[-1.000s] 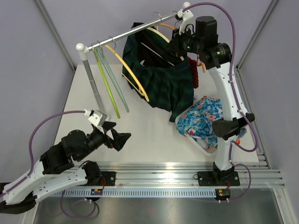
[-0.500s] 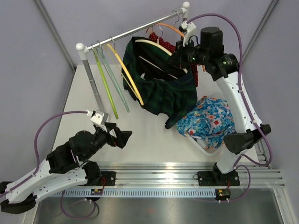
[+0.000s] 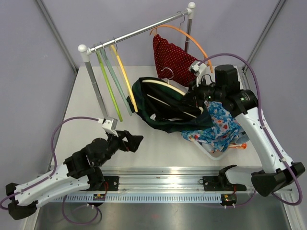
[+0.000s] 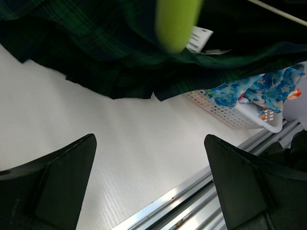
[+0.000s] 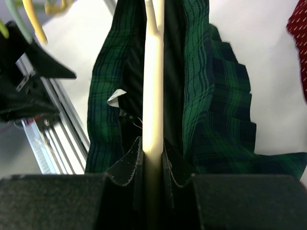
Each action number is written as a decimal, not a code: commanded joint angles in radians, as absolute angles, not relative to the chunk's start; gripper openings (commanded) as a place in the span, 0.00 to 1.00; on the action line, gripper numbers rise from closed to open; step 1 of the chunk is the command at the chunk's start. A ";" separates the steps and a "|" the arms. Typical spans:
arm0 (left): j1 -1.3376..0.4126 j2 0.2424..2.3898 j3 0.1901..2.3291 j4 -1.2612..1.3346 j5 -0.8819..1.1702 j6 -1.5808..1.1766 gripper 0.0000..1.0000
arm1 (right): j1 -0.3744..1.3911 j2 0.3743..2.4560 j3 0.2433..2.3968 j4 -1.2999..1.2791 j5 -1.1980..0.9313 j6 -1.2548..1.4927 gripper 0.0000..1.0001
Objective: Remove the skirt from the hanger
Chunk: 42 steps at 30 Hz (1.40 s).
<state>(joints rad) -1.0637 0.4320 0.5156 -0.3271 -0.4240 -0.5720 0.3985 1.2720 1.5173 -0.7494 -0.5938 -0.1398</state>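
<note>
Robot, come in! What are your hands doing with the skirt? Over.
Right gripper shut on hanger, off the rail. Skirt on hanger. Left gripper open, empty. Basket close beside skirt.

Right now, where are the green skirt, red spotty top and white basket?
green skirt (image 5: pixel 216 110), right wrist view, pleated cloth
red spotty top (image 3: pixel 167 53), top view, middle of cloth
white basket (image 4: pixel 230 114), left wrist view, lattice wall

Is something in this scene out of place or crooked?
Yes. The cream hanger carrying the green plaid skirt is off the rail. The right gripper holds it tilted above the table, jaws shut, and the skirt sags toward the basket.
</note>
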 commanded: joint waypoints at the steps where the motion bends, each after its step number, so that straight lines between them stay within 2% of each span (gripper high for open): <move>1: -1.063 0.402 0.385 -0.079 -0.459 -0.690 0.99 | 0.408 1.175 1.426 -0.765 -0.652 -0.268 0.00; 5: -1.063 0.391 0.255 0.159 -0.489 -0.785 0.97 | 0.407 1.106 1.318 -0.810 -0.696 -0.382 0.00; 10: -1.062 0.419 0.169 0.400 -0.451 -0.759 0.97 | 0.408 1.069 1.220 -0.821 -0.724 -0.436 0.00; 18: -1.061 0.561 0.216 0.416 -0.462 -0.773 0.96 | 0.416 1.045 1.149 -0.834 -0.782 -0.509 0.00; 23: -1.058 0.647 0.251 0.371 -0.552 -0.850 0.85 | 0.436 1.032 1.118 -0.830 -0.755 -0.537 0.00; 30: -1.051 0.764 0.339 0.212 -0.636 -0.943 0.58 | 0.475 1.025 1.100 -0.827 -0.692 -0.560 0.00; 31: -1.051 0.787 0.368 0.142 -0.652 -0.974 0.46 | 0.483 1.022 1.094 -0.825 -0.684 -0.564 0.00; 33: -1.048 0.808 0.399 0.004 -0.701 -1.023 0.32 | 0.489 1.012 1.089 -0.828 -0.667 -0.571 0.00; 36: -1.045 0.809 0.413 -0.069 -0.739 -1.048 0.00 | 0.494 1.003 1.095 -0.883 -0.667 -0.621 0.00; 42: -1.040 0.619 0.468 -0.436 -0.893 -1.111 0.00 | 0.491 0.962 1.147 -1.104 -0.491 -0.919 0.00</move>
